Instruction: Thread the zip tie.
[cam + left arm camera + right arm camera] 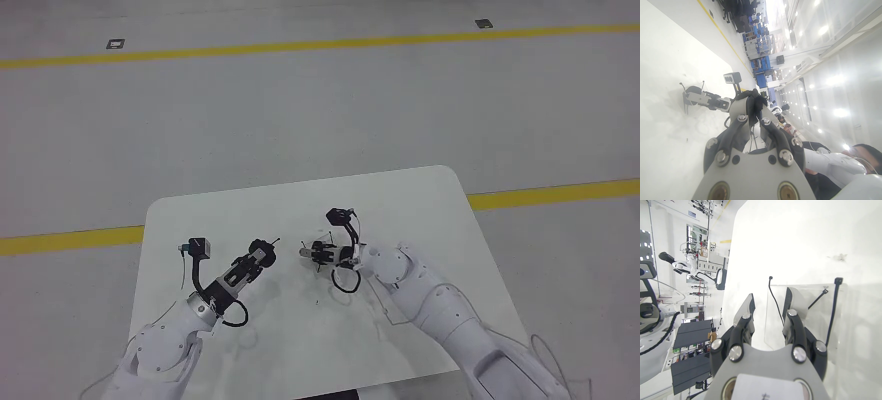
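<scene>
Both arms are gathered mid-worktop [420, 200], well inside its rounded edges, with a narrow gap kept between their tips. The right arm's [430, 300] jaws are held apart, astride the edge of an upright clear plate [810, 288] carrying black zip ties [834, 306]. The left arm's [205, 300] jaws are pressed together, near the plate but apart from it.

One overhead camera, two wrist cameras, one table [420, 210].
The top view looks steeply down from above the arms at the whole tabletop and the floor [300, 100] beyond. The left wrist view looks along the left gripper [754, 94] towards the nearby right gripper [686, 98]; the right wrist view sits close over the tabletop. All share the table's middle.
</scene>
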Robot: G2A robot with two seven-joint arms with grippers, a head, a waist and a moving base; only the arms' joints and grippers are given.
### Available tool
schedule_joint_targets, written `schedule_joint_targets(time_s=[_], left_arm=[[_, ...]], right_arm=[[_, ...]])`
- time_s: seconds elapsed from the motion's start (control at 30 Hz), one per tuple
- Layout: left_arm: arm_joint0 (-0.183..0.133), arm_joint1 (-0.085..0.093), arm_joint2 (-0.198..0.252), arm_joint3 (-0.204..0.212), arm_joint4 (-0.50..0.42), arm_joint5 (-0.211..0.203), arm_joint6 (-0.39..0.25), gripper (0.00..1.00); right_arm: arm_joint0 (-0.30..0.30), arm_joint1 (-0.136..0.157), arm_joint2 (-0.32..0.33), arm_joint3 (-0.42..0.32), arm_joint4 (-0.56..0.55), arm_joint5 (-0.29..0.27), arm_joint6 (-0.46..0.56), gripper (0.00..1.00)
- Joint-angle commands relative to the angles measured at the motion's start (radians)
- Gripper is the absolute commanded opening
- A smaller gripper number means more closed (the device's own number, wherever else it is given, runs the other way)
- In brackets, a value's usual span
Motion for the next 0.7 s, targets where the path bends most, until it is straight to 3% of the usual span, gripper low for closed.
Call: schedule_joint_targets(time_s=[0.0,0.67], left_arm=[[0.0,0.0,0.0,0.0,0.0,0.0,0.0,0.0],[0.0,0.0,0.0,0.0,0.0,0.0,0.0,0.0]], right_arm=[[0.004,-0.001,-0.005,0.005,0.009,0.0,0.0,0.34],[0.018,0.011,-0.025,0.011,0.053,0.0,-0.002,0.15]])
